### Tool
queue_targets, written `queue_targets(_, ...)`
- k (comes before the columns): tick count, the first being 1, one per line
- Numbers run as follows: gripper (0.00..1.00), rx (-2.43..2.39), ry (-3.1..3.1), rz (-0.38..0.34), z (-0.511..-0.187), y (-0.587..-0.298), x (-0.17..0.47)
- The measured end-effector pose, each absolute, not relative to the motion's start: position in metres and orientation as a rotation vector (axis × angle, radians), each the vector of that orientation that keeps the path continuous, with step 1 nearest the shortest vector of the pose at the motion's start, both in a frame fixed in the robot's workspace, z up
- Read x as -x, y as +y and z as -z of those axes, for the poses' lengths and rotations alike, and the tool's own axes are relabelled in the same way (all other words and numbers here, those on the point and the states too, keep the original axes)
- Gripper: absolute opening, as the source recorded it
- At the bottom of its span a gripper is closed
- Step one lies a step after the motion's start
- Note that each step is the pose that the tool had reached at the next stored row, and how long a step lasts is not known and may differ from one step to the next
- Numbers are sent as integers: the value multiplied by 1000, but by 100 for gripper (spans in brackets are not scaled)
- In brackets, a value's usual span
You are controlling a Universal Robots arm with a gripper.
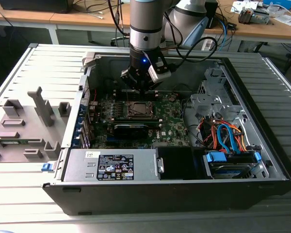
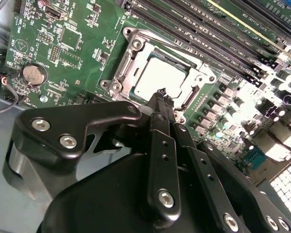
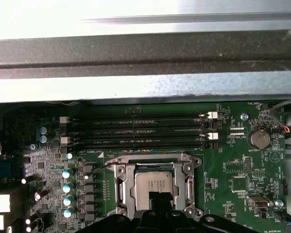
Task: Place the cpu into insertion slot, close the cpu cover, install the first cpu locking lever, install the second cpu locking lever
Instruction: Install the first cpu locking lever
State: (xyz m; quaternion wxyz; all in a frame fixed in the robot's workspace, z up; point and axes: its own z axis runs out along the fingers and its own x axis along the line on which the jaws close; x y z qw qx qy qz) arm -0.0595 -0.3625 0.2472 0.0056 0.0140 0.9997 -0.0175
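Observation:
The cpu (image 2: pixel 157 77) lies flat in the insertion slot (image 2: pixel 130 35), its silver top facing up; it also shows in the first wrist view (image 3: pixel 153 183). The cpu cover (image 2: pixel 122 74), a silver frame, lies down around it (image 3: pixel 123 187). A thin wire lever (image 3: pixel 99 167) angles out from one side of the socket. My gripper (image 2: pixel 161 93) is shut with nothing held, its tips just above the cpu's edge (image 3: pixel 160 196). In the exterior view the gripper (image 1: pixel 141 86) hangs over the socket (image 1: pixel 137 109) inside the open computer case.
Long black memory slots (image 3: pixel 136 128) run beside the socket, with the case wall (image 3: pixel 145 53) behind them. A coin battery (image 2: pixel 33 74) sits off to one side. The power supply (image 1: pixel 111 165), a drive bay with cables (image 1: pixel 228 141) and a grey fixture (image 1: pixel 29 121) surround the board.

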Motion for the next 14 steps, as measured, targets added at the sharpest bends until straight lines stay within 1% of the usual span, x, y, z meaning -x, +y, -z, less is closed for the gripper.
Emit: queue_targets(14, 11, 7, 3129, 54, -247, -363, 60)
